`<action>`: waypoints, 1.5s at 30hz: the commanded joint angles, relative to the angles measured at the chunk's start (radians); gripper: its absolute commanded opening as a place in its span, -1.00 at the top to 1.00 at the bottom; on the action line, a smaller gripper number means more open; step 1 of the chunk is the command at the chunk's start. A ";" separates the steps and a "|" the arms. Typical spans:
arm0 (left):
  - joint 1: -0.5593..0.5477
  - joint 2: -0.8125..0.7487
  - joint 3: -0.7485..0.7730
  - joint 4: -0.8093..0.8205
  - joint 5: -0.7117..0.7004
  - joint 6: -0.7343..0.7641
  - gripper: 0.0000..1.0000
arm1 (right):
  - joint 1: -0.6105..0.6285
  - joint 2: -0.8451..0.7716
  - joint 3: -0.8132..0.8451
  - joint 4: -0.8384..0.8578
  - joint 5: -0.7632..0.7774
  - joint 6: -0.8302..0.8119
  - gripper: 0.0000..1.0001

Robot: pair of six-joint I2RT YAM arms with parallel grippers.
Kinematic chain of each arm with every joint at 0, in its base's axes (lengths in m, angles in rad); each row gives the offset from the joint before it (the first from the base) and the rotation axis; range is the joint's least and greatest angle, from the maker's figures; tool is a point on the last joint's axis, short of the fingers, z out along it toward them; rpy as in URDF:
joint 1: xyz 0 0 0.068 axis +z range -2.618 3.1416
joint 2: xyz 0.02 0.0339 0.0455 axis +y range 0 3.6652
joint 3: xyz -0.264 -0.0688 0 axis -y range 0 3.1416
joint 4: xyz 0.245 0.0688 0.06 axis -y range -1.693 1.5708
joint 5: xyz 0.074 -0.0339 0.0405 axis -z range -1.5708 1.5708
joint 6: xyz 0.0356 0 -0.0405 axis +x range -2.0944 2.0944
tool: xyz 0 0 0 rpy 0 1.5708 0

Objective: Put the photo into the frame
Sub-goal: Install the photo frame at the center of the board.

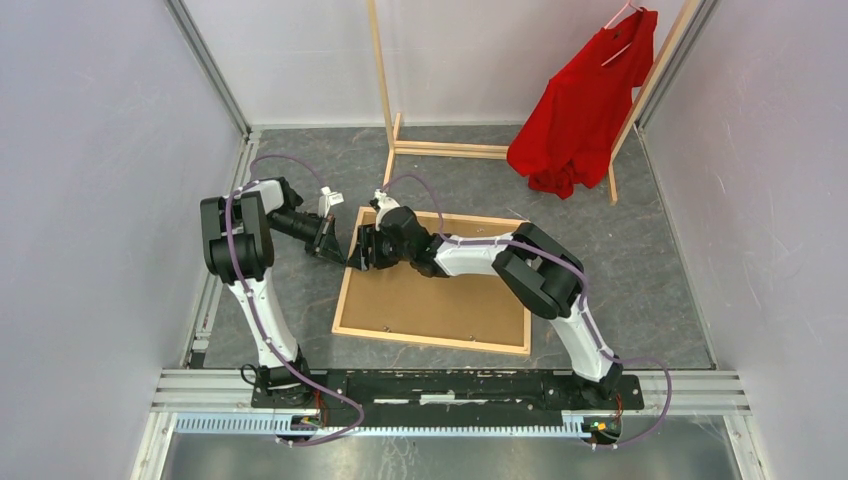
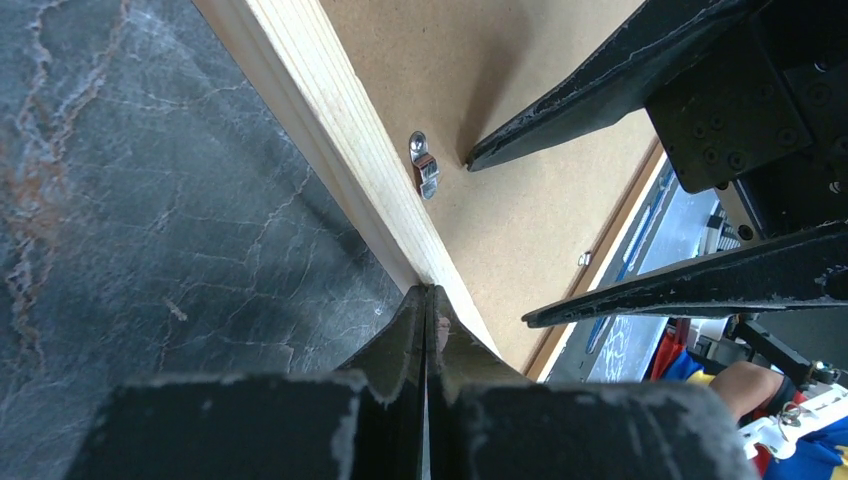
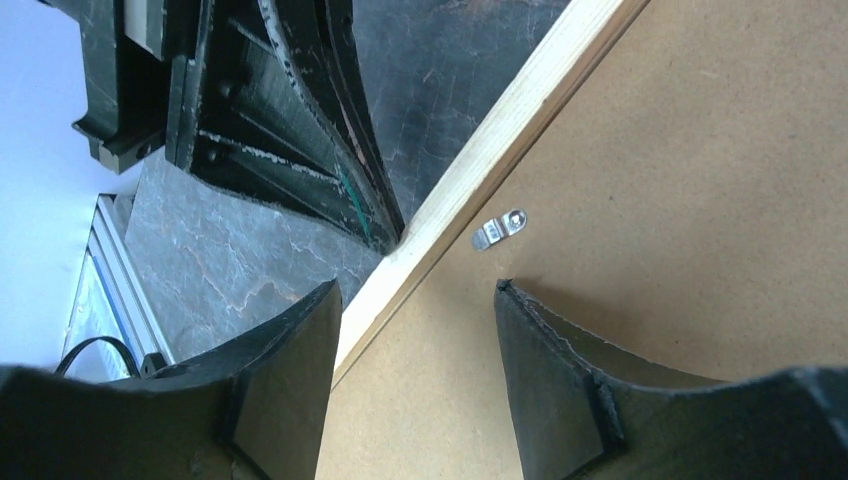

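The light wood frame [image 1: 430, 341] lies face down on the dark floor, with the brown backing board [image 1: 440, 300] inside it. The photo is hidden. My left gripper [image 1: 333, 250] is shut and empty, its tips [image 2: 428, 295] against the outer side of the frame's left rail [image 2: 320, 110]. My right gripper [image 1: 358, 250] is open and hangs over the same rail [image 3: 500, 140]. In the right wrist view [image 3: 418, 290], one finger is above the floor side and the other above the board [image 3: 700, 200]. A small metal clip [image 3: 498, 228] lies on the board just ahead; it also shows in the left wrist view [image 2: 425, 165].
A tall wooden clothes rack [image 1: 385, 90] with a red shirt [image 1: 585, 100] stands at the back. Grey walls close in left and right. An aluminium rail [image 1: 450, 385] carries the arm bases at the near edge.
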 commanded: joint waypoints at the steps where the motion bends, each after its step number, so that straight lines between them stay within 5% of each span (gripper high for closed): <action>1: -0.003 -0.020 -0.012 0.068 -0.048 -0.013 0.96 | 0.005 0.033 0.065 -0.009 0.017 0.003 -0.30; 45: -0.005 -0.019 -0.045 0.050 -0.039 0.023 0.96 | -0.027 0.136 0.140 -0.007 0.037 0.079 -0.32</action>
